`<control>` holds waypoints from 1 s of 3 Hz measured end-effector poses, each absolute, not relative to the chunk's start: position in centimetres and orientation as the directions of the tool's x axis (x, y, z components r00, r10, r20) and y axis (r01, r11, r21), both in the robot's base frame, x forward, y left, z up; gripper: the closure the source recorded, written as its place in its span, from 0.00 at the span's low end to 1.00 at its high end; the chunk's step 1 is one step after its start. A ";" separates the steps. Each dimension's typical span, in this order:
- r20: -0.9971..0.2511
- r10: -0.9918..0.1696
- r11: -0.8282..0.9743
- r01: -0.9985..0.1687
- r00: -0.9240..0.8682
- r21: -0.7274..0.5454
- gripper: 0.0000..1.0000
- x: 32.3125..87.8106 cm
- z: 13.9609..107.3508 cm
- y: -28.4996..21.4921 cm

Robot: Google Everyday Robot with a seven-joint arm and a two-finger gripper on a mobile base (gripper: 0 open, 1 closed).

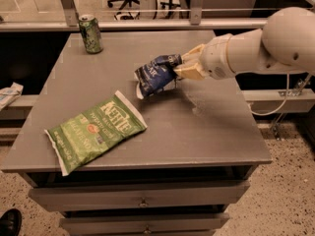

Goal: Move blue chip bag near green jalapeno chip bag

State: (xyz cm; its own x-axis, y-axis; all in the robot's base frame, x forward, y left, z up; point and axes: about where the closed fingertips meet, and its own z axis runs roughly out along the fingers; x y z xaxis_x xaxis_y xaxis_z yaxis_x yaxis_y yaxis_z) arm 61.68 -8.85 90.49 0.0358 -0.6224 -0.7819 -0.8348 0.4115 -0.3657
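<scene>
While above grey table (211,136), gripper (182,68) around blue chip bag (154,75).

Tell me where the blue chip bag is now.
In the camera view, the blue chip bag is held by the gripper over the middle of the table, just beyond the green jalapeno chip bag lying at the front left.

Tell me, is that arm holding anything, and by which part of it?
Yes: the tool, over the middle of the table, grips the blue bag by its right end; the rest sticks out leftward.
</scene>
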 end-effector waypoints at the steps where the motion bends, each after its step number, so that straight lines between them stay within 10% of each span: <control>1: -0.786 -0.613 0.332 -0.877 0.079 -0.347 0.97 57.5 90.2 -9.3; 3: -0.796 -0.593 0.238 -0.917 0.124 -0.320 0.51 54.1 90.3 -8.5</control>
State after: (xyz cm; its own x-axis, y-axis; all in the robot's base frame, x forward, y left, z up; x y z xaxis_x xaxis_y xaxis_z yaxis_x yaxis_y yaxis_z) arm 54.12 -8.48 90.31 0.1240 -0.5926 -0.7959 -0.9168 0.2383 -0.3204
